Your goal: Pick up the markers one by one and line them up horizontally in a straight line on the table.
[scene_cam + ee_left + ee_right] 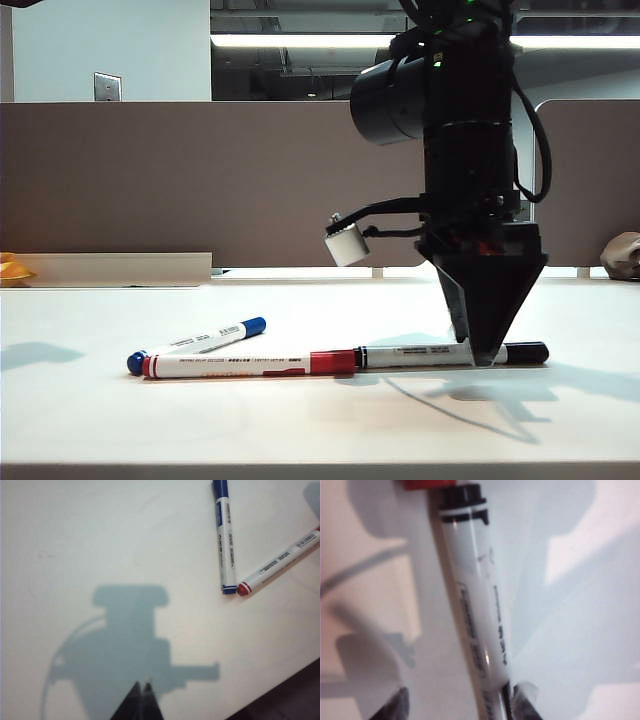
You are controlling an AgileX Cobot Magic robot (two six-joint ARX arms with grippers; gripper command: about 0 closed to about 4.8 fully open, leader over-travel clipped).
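Red marker (240, 364) nearest, flat on the table (90, 420), black marker (450, 353) end to end with it.
Right gripper (478, 352) spread astride black barrel, across its long axis, touching or not unclear. Blue marker (200, 343) angled behind red, out of line, nearer left gripper (142, 692), pressed together, hovering, empty.

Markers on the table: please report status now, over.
Right gripper open, down over black marker lying on table. Left gripper shut, empty. Red marker end-to-end with black; blue marker angled, not aligned.
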